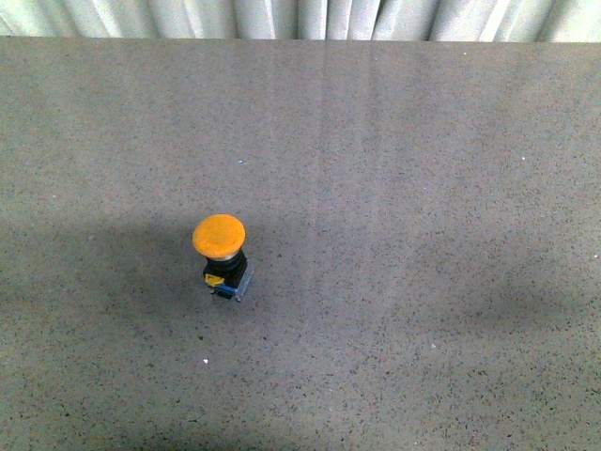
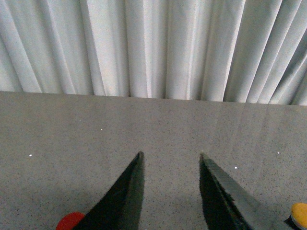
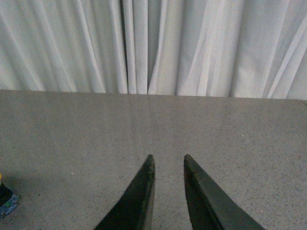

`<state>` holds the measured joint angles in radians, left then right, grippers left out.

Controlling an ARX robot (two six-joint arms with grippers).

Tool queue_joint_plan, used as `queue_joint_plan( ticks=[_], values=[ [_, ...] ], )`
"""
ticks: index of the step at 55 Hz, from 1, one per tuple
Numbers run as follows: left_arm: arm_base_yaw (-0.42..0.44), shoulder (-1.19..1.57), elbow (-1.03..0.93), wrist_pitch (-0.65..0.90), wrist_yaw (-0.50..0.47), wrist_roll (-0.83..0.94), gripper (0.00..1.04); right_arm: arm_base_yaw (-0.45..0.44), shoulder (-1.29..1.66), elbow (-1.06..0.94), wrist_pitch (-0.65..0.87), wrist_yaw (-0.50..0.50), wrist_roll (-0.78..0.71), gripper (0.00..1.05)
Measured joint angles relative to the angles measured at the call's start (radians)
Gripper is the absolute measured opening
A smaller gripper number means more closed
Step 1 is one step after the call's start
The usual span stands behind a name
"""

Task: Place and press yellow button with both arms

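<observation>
The yellow button (image 1: 220,236) stands upright on the grey speckled table (image 1: 394,188), left of centre, its orange-yellow cap on a black neck over a black, blue and yellow base. Neither arm shows in the front view. My left gripper (image 2: 170,154) is open and empty above bare table; the button's cap (image 2: 300,214) peeks in at the frame's edge beside it. My right gripper (image 3: 168,156) is open and empty, jaws a little apart, with the button's base (image 3: 7,201) at the frame's edge.
A white pleated curtain (image 1: 300,17) hangs behind the table's far edge. A red round object (image 2: 70,221) shows partly at the edge of the left wrist view, beside a finger.
</observation>
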<state>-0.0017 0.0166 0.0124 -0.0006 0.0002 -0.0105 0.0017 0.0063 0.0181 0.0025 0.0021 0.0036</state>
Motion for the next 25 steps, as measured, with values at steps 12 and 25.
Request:
queue_joint_plan(
  ticks=[12,25],
  values=[
    [0.000,0.000,0.000,0.000,0.000,0.000,0.88,0.000,0.000,0.000,0.000,0.000,0.000,0.87],
    [0.000,0.000,0.000,0.000,0.000,0.003,0.96,0.000,0.000,0.000,0.000,0.000,0.000,0.96]
  ],
)
